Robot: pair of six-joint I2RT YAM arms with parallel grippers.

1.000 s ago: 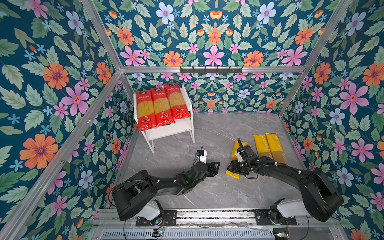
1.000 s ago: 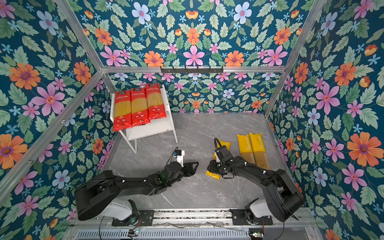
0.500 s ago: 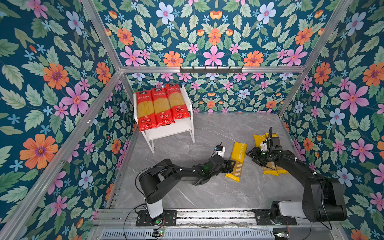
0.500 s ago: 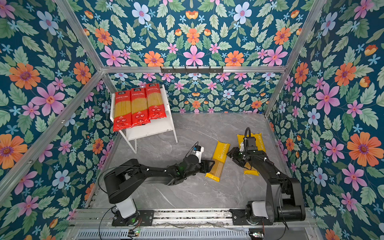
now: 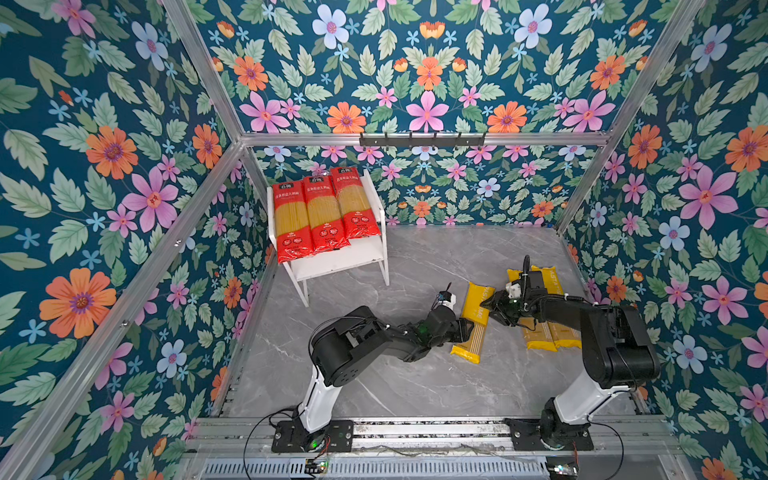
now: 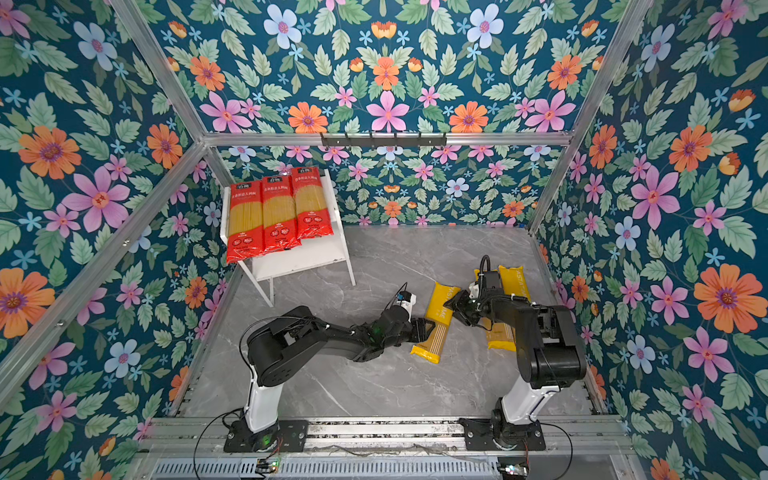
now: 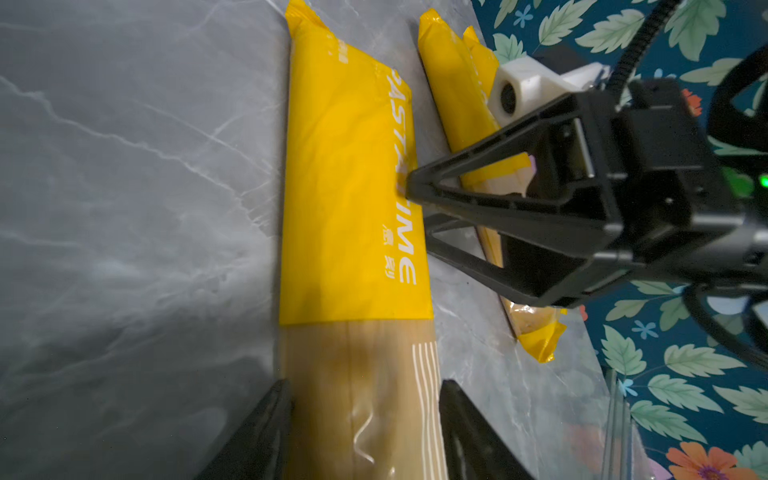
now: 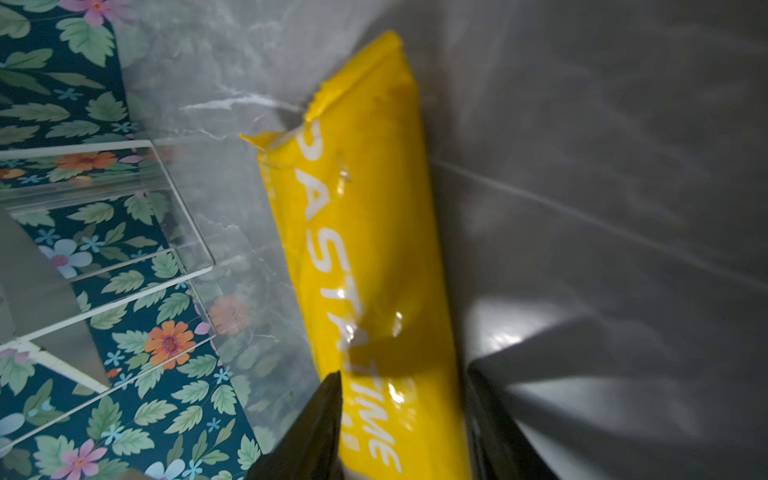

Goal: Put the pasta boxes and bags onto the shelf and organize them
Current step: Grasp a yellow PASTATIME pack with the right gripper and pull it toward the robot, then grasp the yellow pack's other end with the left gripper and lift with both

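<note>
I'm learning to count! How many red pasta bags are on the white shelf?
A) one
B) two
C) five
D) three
D: three red bags lie side by side on top of the shelf.

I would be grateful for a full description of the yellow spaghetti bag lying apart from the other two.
The lone yellow bag is a long, flat, glossy plastic pack: an opaque yellow part printed PASTA TIME in white, a clear stretch showing pale spaghetti, crimped yellow ends. It lies flat on the grey marbled surface, apart from the two other yellow bags. The left hand straddles its clear part and the right hand its yellow part; whether either grips is unclear.
</note>
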